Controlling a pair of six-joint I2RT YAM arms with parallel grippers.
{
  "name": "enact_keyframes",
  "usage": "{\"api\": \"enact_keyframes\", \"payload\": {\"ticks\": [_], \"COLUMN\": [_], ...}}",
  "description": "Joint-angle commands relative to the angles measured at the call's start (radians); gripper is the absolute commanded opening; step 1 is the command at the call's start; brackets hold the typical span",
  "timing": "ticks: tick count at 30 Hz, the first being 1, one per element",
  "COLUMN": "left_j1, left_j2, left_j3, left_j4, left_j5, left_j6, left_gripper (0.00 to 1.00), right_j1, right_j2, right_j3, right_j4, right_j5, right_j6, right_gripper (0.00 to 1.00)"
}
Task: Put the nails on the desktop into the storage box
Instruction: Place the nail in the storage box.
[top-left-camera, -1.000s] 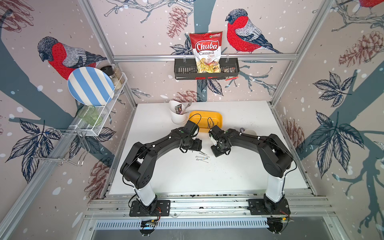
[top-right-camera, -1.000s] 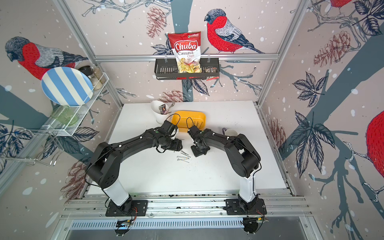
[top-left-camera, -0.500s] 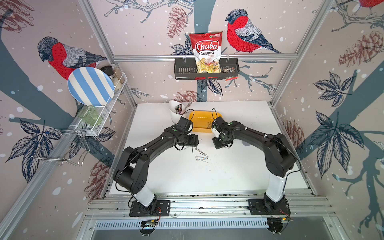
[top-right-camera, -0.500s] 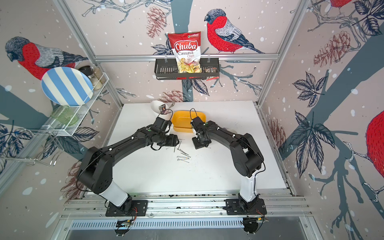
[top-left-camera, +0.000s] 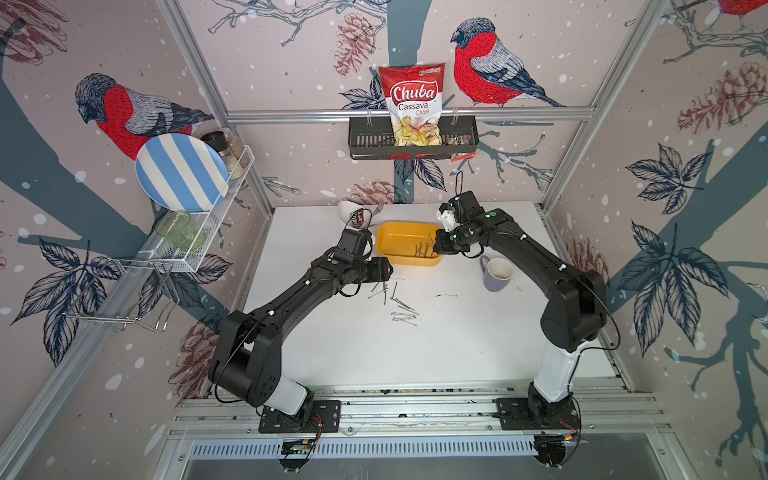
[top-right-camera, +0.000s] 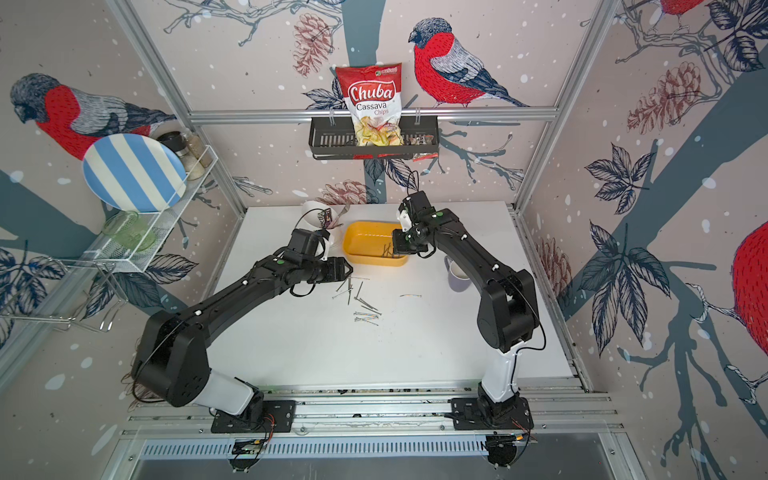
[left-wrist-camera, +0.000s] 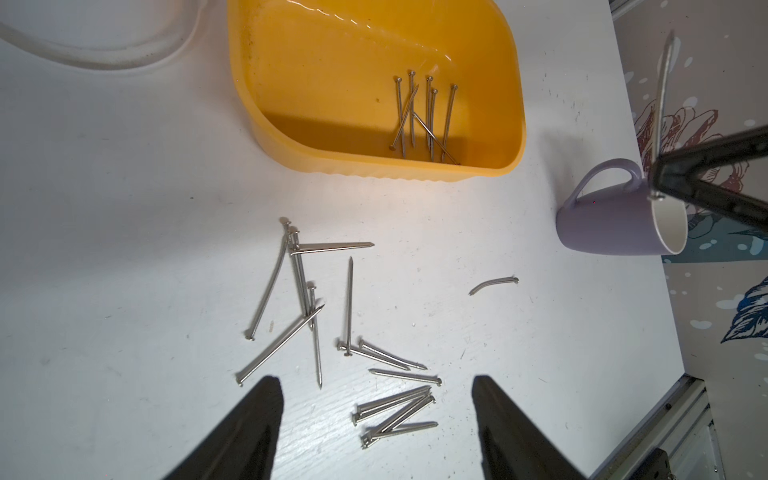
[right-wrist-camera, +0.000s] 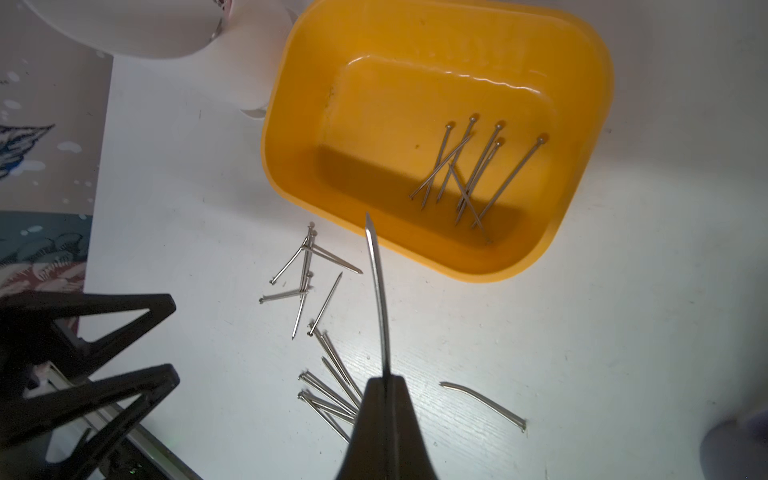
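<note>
Several loose nails (top-left-camera: 395, 299) (left-wrist-camera: 350, 307) (right-wrist-camera: 326, 303) lie scattered on the white desktop (top-left-camera: 415, 353) in front of the yellow storage box (top-left-camera: 395, 239) (left-wrist-camera: 332, 83) (right-wrist-camera: 374, 104). More nails (left-wrist-camera: 424, 116) (right-wrist-camera: 469, 174) rest inside the box. A bent nail (left-wrist-camera: 494, 283) (right-wrist-camera: 482, 401) lies apart, toward the mug. My left gripper (left-wrist-camera: 376, 382) (top-left-camera: 388, 270) hovers open over the pile, holding nothing. My right gripper (right-wrist-camera: 386, 380) (top-right-camera: 392, 249) is shut on one nail (right-wrist-camera: 376, 282) (left-wrist-camera: 663, 91), raised by the box's near right corner.
A lilac mug (top-left-camera: 496, 274) (left-wrist-camera: 606, 224) stands right of the box, under my right forearm. A white cutlery cup (top-left-camera: 351, 212) stands behind the box at its left. The black wall basket (top-left-camera: 411, 139) with a chips bag hangs on the back wall.
My right gripper has lifted from the pile with a nail and travelled back toward the box. My left gripper has drawn back slightly, still open, uncovering the box.
</note>
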Motion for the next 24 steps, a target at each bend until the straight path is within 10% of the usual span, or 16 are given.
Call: {"api": "enact_keyframes", "payload": {"ticks": [1, 24], "left_j1": [0.008, 0.014], "left_j2": [0.002, 0.051], "left_j3": [-0.002, 0.031], "left_j4": [0.017, -0.054], "left_j5": [0.003, -0.035], "left_j6": [-0.007, 0.029], "left_gripper": [0.74, 0.75], "right_j1": [-0.028, -0.045], "right_j2": [0.065, 0.503], "right_j3": [0.052, 0.372], "right_j4": [0.007, -0.017], "right_j5": [-0.011, -0.036], "right_j6": [0.08, 0.183], "right_gripper": [0.0, 0.0]}}
